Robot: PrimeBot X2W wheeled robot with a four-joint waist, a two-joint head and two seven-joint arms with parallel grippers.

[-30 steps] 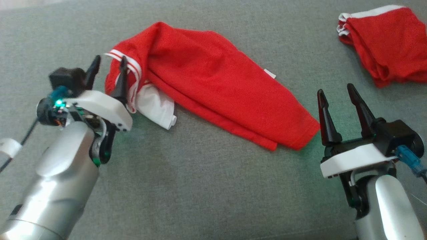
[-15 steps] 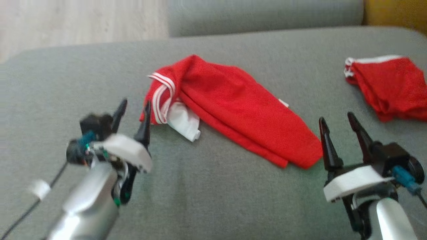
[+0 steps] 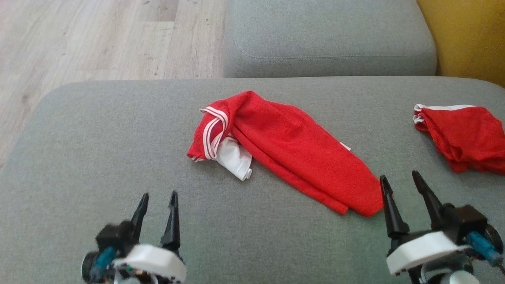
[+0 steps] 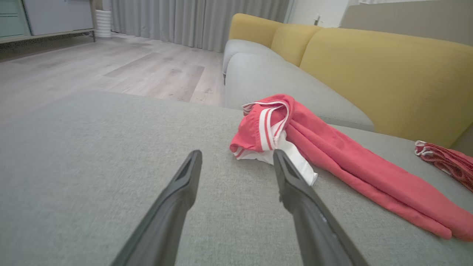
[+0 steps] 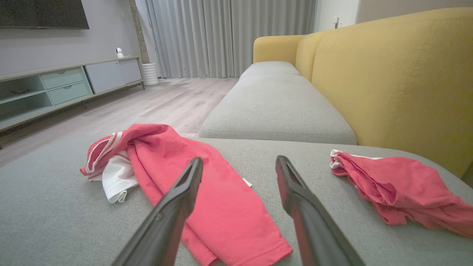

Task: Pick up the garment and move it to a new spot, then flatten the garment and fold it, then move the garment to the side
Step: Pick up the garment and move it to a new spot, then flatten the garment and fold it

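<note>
The garment is red with white stripes at its waistband and a white lining showing. It lies bunched in a long slanted roll across the middle of the grey sofa cushion. My left gripper stands open and empty, apart from the garment's striped end; in the left wrist view the garment lies just beyond the open left gripper. My right gripper is open and empty beside the garment's lower right end. The right wrist view has the garment ahead and to the left of the right gripper.
A second crumpled red garment lies at the cushion's right side. Beyond the cushion is another grey seat, with a yellow backrest on the right and wood floor on the left.
The head camera has tilted up, bringing in floor and backrest. My left gripper has drawn back from the garment's striped waistband and stands clear of it. The garment lies as before.
</note>
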